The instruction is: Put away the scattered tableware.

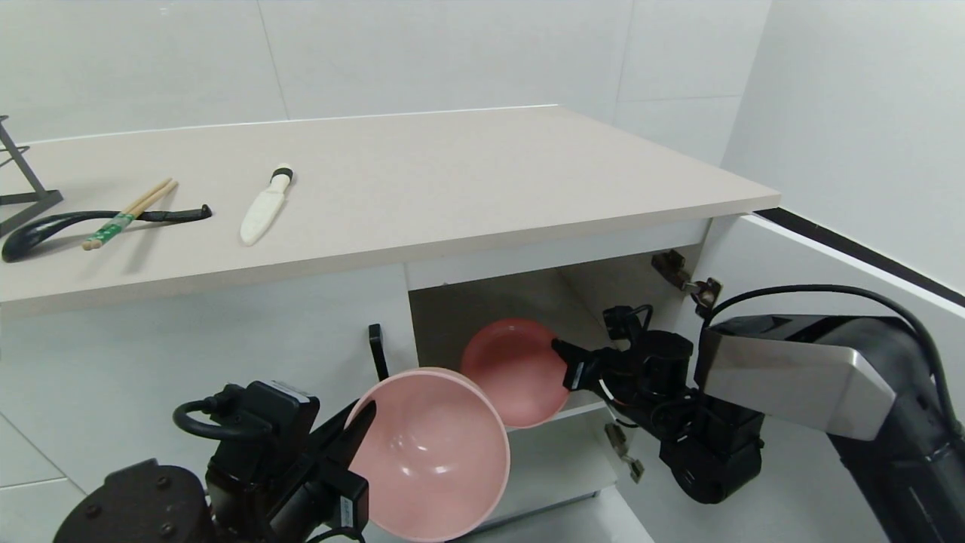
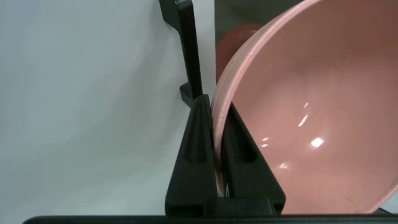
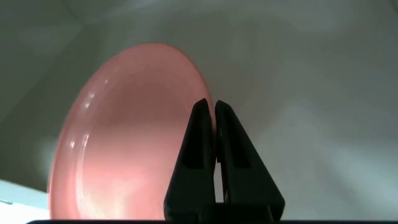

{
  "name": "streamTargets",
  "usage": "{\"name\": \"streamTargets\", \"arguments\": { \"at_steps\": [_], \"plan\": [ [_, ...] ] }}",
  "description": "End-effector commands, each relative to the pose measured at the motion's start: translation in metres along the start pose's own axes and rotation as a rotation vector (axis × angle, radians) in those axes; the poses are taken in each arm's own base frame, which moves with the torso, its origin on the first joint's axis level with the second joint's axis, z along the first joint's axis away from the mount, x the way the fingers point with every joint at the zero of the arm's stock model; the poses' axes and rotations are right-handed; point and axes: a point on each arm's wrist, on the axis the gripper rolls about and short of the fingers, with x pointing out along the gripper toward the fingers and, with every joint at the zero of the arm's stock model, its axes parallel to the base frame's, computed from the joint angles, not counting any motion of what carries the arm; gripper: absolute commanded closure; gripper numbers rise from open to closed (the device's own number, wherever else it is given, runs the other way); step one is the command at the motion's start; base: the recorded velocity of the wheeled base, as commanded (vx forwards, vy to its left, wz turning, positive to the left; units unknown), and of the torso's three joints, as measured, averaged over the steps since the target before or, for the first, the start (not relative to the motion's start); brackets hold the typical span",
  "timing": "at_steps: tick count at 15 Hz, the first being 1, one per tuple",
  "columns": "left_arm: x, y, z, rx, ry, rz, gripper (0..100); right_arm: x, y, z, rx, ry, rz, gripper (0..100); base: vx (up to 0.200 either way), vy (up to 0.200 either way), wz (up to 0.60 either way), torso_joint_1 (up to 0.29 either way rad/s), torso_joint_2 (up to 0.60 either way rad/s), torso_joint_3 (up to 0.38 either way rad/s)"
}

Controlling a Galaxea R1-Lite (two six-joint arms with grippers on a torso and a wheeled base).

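My left gripper (image 1: 354, 422) is shut on the rim of a light pink bowl (image 1: 433, 456), held on its side in front of the closed left cabinet door; the left wrist view has the rim of the bowl (image 2: 311, 112) pinched at the gripper (image 2: 214, 109). My right gripper (image 1: 562, 351) is shut on the rim of a darker pink plate (image 1: 513, 369), held tilted inside the open cabinet (image 1: 490, 302). In the right wrist view the plate (image 3: 124, 143) stands against the grey cabinet interior at the gripper (image 3: 210, 111). On the counter lie chopsticks (image 1: 128, 213), a black ladle (image 1: 83, 225) and a white knife (image 1: 266, 205).
The counter top (image 1: 422, 173) overhangs the cabinet. A black door handle (image 1: 376, 351) sits on the closed left door. The open right door (image 1: 791, 264) stands beside my right arm, its hinge (image 1: 690, 280) near the gripper. A black rack (image 1: 22, 181) is at the counter's far left.
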Motion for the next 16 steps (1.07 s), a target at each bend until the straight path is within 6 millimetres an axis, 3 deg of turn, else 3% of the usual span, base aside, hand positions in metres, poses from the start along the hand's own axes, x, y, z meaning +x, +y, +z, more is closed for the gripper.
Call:
{"name": "streamTargets", "arguments": {
  "at_steps": [1,7,16],
  "plan": [
    [0.000,0.000,0.000,-0.001,-0.002,-0.001,100,0.009,-0.006,-0.001,0.002,0.001,-0.009,100,0.000,0.000,0.00,0.000,0.00,0.000],
    [0.000,0.000,0.000,-0.001,-0.002,-0.003,100,0.029,-0.017,-0.019,0.014,0.057,-0.034,100,0.000,0.000,0.00,0.000,0.00,0.000],
    [0.001,0.000,0.000,-0.004,0.001,0.003,100,0.046,-0.020,-0.018,0.037,0.084,-0.047,100,0.000,0.000,0.00,0.000,0.00,0.000]
  ]
}}
